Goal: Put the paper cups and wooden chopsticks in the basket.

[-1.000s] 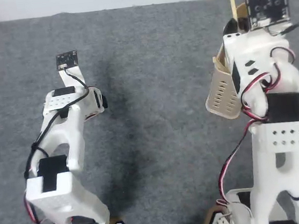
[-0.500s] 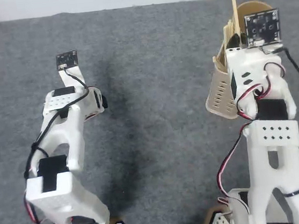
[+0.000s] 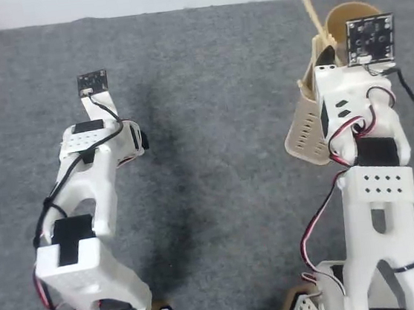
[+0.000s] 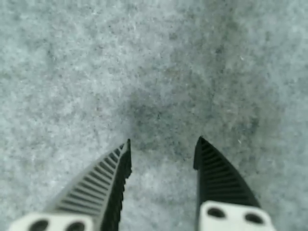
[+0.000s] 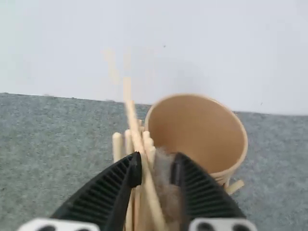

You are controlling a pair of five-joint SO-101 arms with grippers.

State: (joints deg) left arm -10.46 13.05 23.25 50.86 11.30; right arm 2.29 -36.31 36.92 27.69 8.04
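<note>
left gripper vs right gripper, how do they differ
The left gripper has its fingers wide apart; the right gripper has them closer together. The left gripper hangs over grey mat; the right gripper is above the basket, a wooden chopstick between its fingers, by a paper cup. Both are open.

Robotics lab bench: white printed left arm [image 3: 86, 206] and right arm [image 3: 378, 180], servo wires [image 3: 308, 252] exposed, on a grey felt mat [image 3: 211, 124] against a plain white wall [image 5: 192, 43].

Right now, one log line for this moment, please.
left gripper open over carpet | right gripper open above basket | chopstick tilted beside paper cup
</note>
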